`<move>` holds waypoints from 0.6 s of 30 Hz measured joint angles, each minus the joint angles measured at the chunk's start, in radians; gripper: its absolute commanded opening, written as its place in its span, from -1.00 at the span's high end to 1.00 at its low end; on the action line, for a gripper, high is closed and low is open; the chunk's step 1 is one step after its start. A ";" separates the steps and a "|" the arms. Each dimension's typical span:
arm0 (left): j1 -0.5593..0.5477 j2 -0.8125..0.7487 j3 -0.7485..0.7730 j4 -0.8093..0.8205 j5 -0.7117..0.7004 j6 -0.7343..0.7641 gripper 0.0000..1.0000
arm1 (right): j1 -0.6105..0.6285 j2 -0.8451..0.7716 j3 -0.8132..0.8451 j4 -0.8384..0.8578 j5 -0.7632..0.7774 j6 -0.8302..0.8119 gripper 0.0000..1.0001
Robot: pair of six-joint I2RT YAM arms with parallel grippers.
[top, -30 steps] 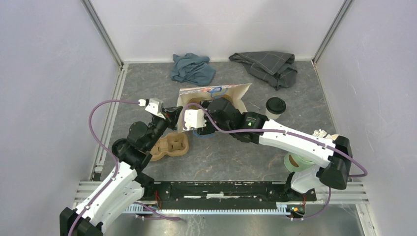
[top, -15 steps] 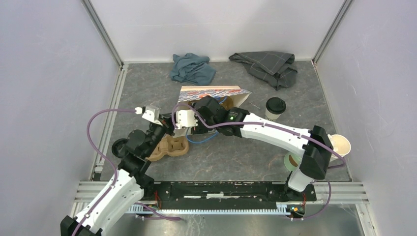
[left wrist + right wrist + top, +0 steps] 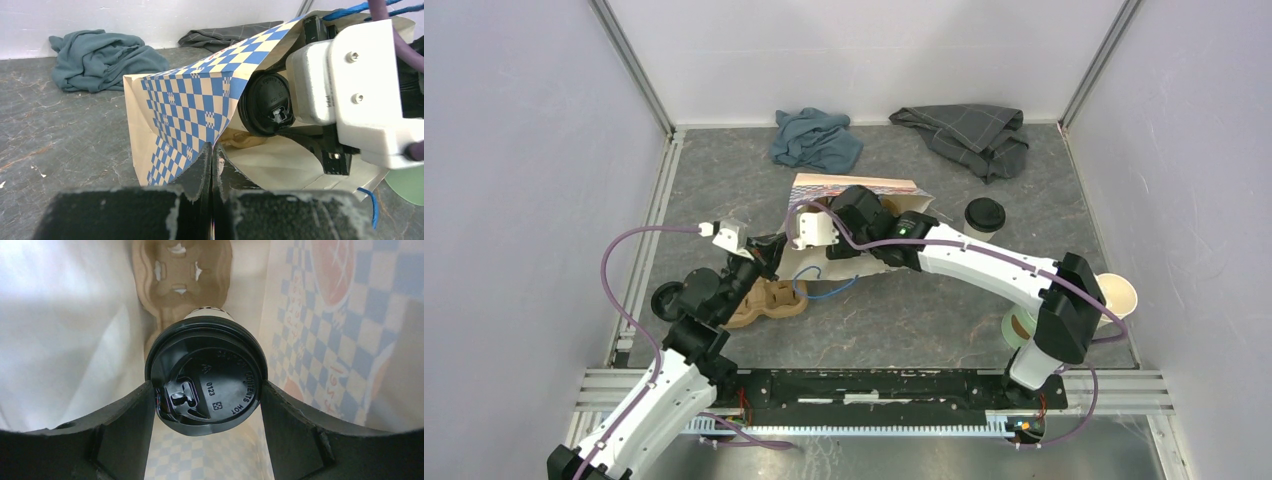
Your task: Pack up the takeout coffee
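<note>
The takeout coffee, a white cup under a black lid, sits between the fingers of my right gripper, which is shut on its lid rim inside the blue-checked paper bag. A brown cup carrier lies deeper in the bag. From the left wrist view the same lid shows in the bag's mouth. My left gripper is shut on the rim of the bag's mouth. From above, the bag hides the right fingers, and the left gripper holds its near-left corner.
A second lidded cup stands right of the bag. Another brown carrier lies by the left arm. A mint-green cup and a lidless white cup stand at the right. Blue cloth and grey cloth lie at the back.
The bag is still tipped. My right wrist has gone further into it with the coffee. My left gripper has shifted slightly nearer, keeping its hold on the bag.
</note>
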 measured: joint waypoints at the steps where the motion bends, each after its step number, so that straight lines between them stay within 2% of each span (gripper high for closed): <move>1: 0.000 0.000 0.000 -0.001 0.000 0.000 0.96 | -0.008 0.000 -0.004 0.000 0.000 -0.006 -0.28; 18: 0.000 0.028 0.017 -0.020 0.000 -0.014 0.96 | -0.040 -0.004 -0.031 -0.037 -0.005 0.003 -0.23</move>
